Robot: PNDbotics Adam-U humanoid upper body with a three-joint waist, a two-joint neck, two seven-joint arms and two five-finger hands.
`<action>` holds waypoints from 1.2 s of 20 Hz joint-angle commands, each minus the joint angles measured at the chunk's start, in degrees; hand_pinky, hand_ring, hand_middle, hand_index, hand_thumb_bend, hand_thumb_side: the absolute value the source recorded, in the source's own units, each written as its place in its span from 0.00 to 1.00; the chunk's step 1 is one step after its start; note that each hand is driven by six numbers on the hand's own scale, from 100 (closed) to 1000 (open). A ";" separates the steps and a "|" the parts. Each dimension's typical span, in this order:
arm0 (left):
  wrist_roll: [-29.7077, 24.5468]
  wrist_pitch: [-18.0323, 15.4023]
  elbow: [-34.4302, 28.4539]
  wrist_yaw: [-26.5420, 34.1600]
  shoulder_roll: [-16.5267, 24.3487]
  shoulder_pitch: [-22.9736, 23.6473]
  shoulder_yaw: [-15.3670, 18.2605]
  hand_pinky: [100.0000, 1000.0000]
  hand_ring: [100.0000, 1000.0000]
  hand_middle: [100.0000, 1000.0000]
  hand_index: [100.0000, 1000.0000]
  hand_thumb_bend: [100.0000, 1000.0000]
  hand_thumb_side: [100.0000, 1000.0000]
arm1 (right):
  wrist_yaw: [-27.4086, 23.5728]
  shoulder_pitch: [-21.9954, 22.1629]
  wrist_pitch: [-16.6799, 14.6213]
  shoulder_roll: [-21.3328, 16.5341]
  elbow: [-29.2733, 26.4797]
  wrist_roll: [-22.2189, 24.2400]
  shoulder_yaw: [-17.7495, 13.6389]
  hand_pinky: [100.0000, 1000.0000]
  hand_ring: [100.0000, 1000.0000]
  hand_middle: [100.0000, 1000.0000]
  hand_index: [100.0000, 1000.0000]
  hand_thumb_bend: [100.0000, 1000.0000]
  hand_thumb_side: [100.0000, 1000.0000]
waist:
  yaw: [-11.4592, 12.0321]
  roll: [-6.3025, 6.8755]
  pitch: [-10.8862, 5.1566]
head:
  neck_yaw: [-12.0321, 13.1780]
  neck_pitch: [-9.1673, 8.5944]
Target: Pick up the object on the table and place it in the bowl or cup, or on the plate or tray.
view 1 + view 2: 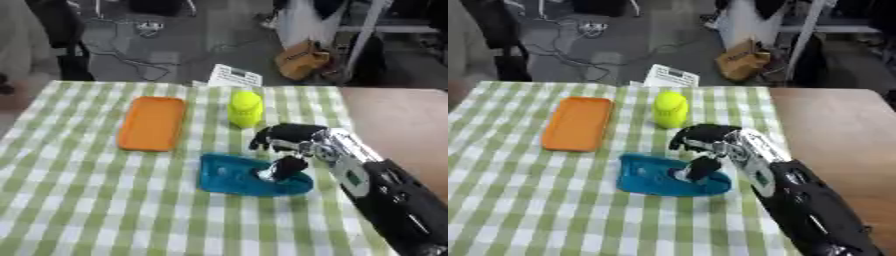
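Your right hand (284,140) hangs over the blue thing (241,176) with fingers curled, thumb touching it. The yellow ball sits just behind your hand; the orange tray (153,123) lies off to its left.

Checked green-and-white cloth (105,200) over the table, matt orange plastic tray (152,123), glossy blue plastic dish (229,176), smooth yellow plastic object (246,108), bare wood tabletop (402,120)

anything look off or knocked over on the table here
Nothing looks spilled or damaged. The yellow object sits on the cloth, and the orange tray lies flat, slightly askew to the checks of the green checked cloth. The right hand reaches over the blue object, its thumb touching it.
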 commanded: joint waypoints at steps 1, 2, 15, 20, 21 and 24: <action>-0.15 -0.17 -0.72 0.06 0.66 -1.11 0.17 0.65 0.66 0.70 0.79 0.11 0.85 | 0.60 -0.60 -0.43 -0.46 0.01 -0.16 -0.05 0.64 0.72 0.75 0.84 0.30 0.56 | 0.22 1.11 0.14 | 0.17 -0.23; -0.16 -0.20 -0.72 0.07 0.65 -1.13 0.18 0.65 0.66 0.70 0.79 0.11 0.85 | 0.63 -0.55 -0.51 -0.38 0.11 -0.18 -0.01 0.64 0.72 0.75 0.84 0.30 0.56 | 0.29 1.14 0.19 | 0.20 -0.22; -0.27 -0.28 -0.75 0.13 0.43 -1.40 0.11 0.65 0.66 0.70 0.79 0.11 0.85 | 2.73 -0.08 -1.25 0.11 0.18 -2.78 0.32 0.49 0.57 0.59 0.72 0.23 0.39 | 0.70 1.28 0.62 | 0.38 -0.23; -0.24 -0.35 -0.75 0.18 0.41 -1.46 0.09 0.65 0.66 0.70 0.79 0.11 0.85 | 5.67 0.10 -1.43 0.15 0.00 -5.77 0.49 0.40 0.51 0.51 0.66 0.13 0.23 | 0.87 1.42 0.67 | 0.46 -0.42; -0.23 -0.36 -0.74 0.18 0.40 -1.46 0.09 0.65 0.66 0.70 0.79 0.11 0.85 | 6.14 0.15 -1.45 0.19 0.05 -6.34 0.51 0.35 0.49 0.49 0.63 0.07 0.11 | 0.89 1.44 0.68 | 0.47 -0.44; -0.20 -0.37 -0.73 0.19 0.39 -1.50 0.09 0.65 0.66 0.70 0.79 0.11 0.85 | 7.43 0.30 -1.33 0.21 0.15 -8.35 0.50 0.31 0.47 0.47 0.62 0.03 0.01 | 0.93 1.47 0.74 | 0.55 -0.56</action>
